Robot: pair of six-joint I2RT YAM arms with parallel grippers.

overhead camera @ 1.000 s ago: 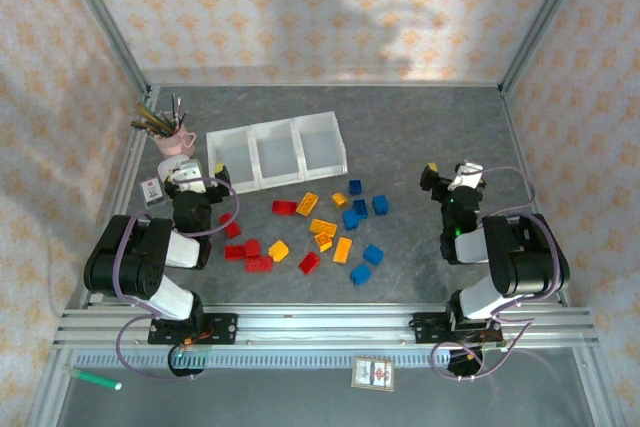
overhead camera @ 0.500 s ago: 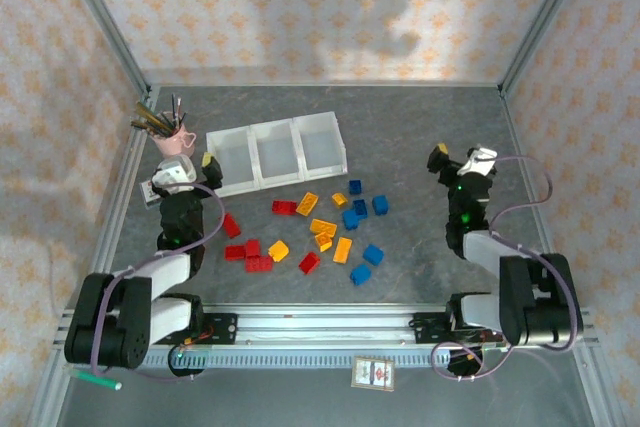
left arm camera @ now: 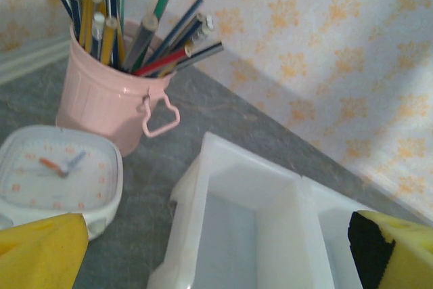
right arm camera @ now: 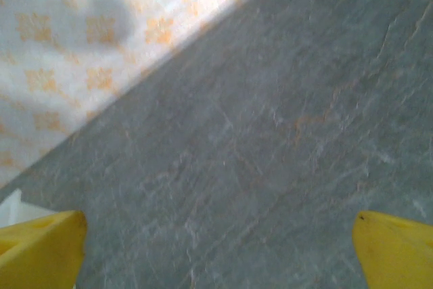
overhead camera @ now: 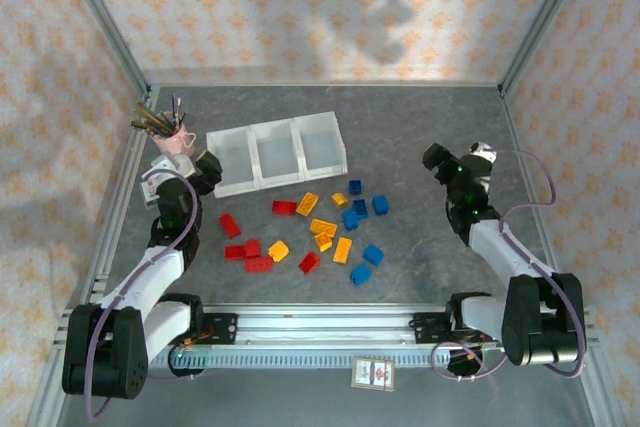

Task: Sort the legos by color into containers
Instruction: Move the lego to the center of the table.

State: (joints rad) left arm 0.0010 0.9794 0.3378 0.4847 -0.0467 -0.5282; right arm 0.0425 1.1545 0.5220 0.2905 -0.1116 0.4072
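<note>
Lying loose: small red, yellow-orange and blue plastic legos (overhead camera: 322,228), scattered on the grey table (overhead camera: 420,127) just in front of the bins.
Containers: three joined translucent white plastic bins (overhead camera: 272,128) (left arm camera: 226,160), standing in a row.
Left gripper (overhead camera: 196,171) (left arm camera: 216,248): yellow fingers spread wide, empty, by the leftmost bin and near the pink cup of pens (left arm camera: 108,106).
Right gripper (overhead camera: 455,162) (right arm camera: 216,248): fingers spread wide, empty, over bare table, well apart from the legos.

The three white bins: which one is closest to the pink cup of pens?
The leftmost translucent white plastic bin, at the row's end toward the pink cup of pens; the other two lie farther right.
</note>
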